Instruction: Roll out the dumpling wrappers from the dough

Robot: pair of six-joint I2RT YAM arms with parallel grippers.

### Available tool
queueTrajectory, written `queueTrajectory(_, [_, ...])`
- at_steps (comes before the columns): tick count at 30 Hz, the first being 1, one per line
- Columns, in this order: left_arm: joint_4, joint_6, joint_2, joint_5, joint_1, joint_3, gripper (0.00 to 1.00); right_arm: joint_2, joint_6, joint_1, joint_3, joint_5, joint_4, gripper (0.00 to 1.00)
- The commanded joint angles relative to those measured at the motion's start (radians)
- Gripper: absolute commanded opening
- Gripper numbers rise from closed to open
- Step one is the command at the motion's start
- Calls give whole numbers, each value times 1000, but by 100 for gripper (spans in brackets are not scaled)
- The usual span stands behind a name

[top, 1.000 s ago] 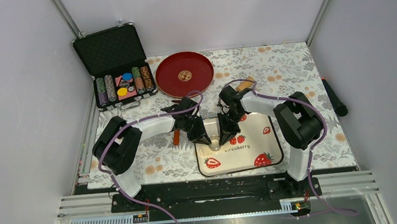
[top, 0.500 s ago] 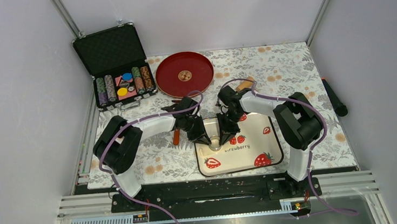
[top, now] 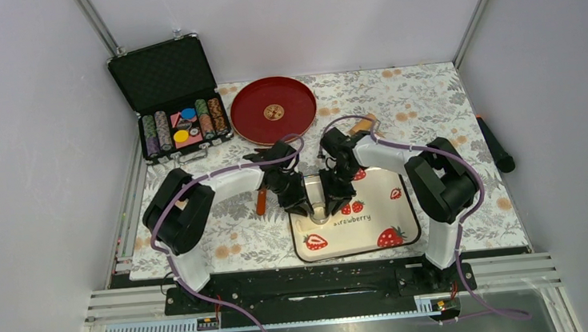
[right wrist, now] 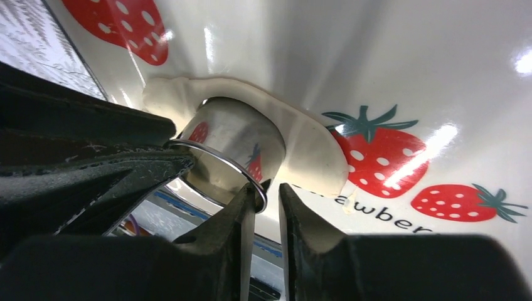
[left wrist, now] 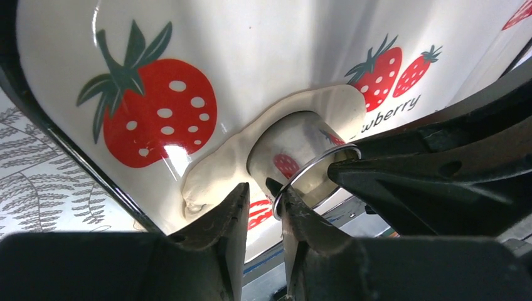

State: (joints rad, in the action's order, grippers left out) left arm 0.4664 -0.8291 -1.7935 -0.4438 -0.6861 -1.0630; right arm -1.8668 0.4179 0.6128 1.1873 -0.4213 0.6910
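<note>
The dough [left wrist: 213,175] lies as a flattened pale sheet on the strawberry tray [top: 375,215]. A shiny metal ring cutter [left wrist: 295,147] stands pressed into it, with dough [right wrist: 307,144] spreading around its base. My left gripper [left wrist: 263,197] is slightly open; the cutter's rim sits in the gap, against one finger. My right gripper [right wrist: 266,197] straddles the opposite side of the cutter's rim [right wrist: 219,160], also slightly open. In the top view both the left gripper [top: 304,205] and the right gripper [top: 334,199] meet over the cutter [top: 319,209]. No separate dumpling wrappers are in view.
A red plate [top: 273,109] sits at the back, an open case of poker chips [top: 179,128] at back left. A tan wooden piece [top: 363,125] lies behind the right arm, an orange-brown stick [top: 261,202] left of the tray, a black object [top: 495,144] at the right edge.
Both grippers' jaws have parted a little from the cutter's rim. The left arm has shifted slightly; the cutter and dough stay put.
</note>
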Motion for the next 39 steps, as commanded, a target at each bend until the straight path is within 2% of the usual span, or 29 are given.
queueTrajectory(1, [119,48,-29,132,-16,-24,26,37,-43,16,17,61,132,29])
queueTrajectory(10, [140,65,43,106,-18,-86,40,119,-33,16,74,51,171,61])
queueTrajectory(16, [91,80,111,21,-31,-110,56,169,-30,15,136,44,219,74])
queueTrajectory(25, [-124,-13,326,-55,-26,35,69,326,-16,14,117,52,219,87])
queueTrajectory(30, [-296,-92,454,-98,1,174,70,454,8,-1,41,62,188,94])
queueTrajectory(35, [-419,-135,575,-107,41,318,69,590,81,-26,-116,44,67,99])
queueTrajectory(39, [-371,-88,634,-42,53,373,69,675,137,-45,-249,73,-87,100])
